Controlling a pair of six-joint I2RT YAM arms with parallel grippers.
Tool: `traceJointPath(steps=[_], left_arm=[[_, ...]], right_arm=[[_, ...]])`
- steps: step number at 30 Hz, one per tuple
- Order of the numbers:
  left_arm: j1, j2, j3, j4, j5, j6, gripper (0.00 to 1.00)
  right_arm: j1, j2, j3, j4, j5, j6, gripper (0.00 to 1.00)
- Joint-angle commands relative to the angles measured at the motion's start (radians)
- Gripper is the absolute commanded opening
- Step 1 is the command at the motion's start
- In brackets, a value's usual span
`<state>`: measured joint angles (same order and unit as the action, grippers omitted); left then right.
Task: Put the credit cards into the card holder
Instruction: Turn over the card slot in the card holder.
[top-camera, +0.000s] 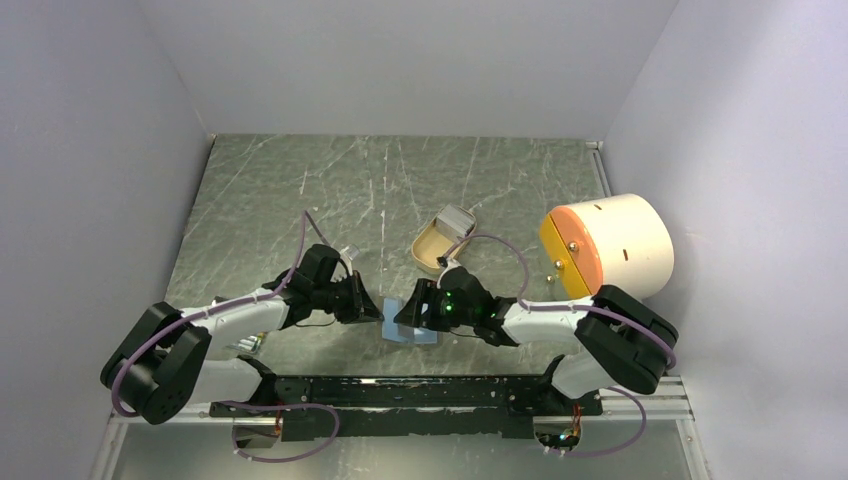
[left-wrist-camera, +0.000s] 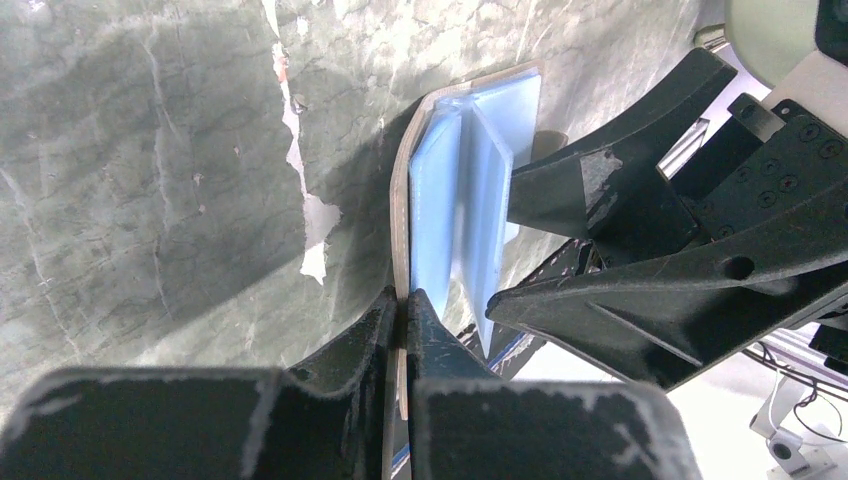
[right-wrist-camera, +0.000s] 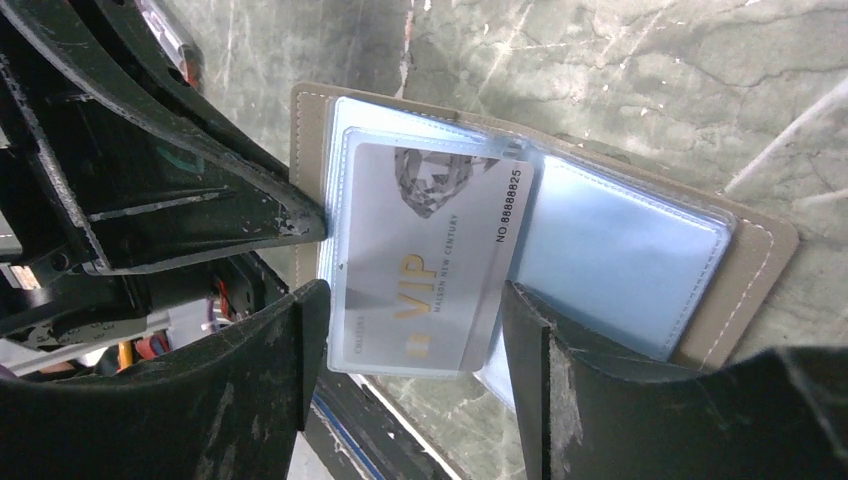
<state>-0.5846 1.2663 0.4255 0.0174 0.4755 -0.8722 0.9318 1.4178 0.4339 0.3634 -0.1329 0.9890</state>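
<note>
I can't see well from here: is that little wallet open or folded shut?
Open. The card holder is spread, its bluish inside exposed, with a silver VIP card over one half.

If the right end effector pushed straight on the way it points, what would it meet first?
The open card holder: the right end effector points at its blue inside, and the card between its fingers is already in the holder's sleeve. Depth is unclear; the fingers may already touch.

left gripper (top-camera: 377, 312) blocks the card holder's (top-camera: 415, 335) left side.
</note>
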Motion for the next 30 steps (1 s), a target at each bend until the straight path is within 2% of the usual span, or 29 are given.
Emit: traceJointPath(steps=[1, 20, 30], left_arm=[[-0.005, -0.013, 0.027, -0.006, -0.008, -0.001, 0.09], [-0.006, -0.014, 0.029, -0.018, -0.020, 0.001, 0.09], [-0.006, -0.016, 0.027, -0.032, -0.039, -0.001, 0.09]], right_arm=[[0.007, -0.016, -0.021, -0.009, 0.018, -0.002, 0.68], [0.002, -0.133, -0.075, -0.085, 0.066, 0.000, 0.65], [-0.013, -0.230, -0.105, -0.190, 0.116, 0.012, 0.64]])
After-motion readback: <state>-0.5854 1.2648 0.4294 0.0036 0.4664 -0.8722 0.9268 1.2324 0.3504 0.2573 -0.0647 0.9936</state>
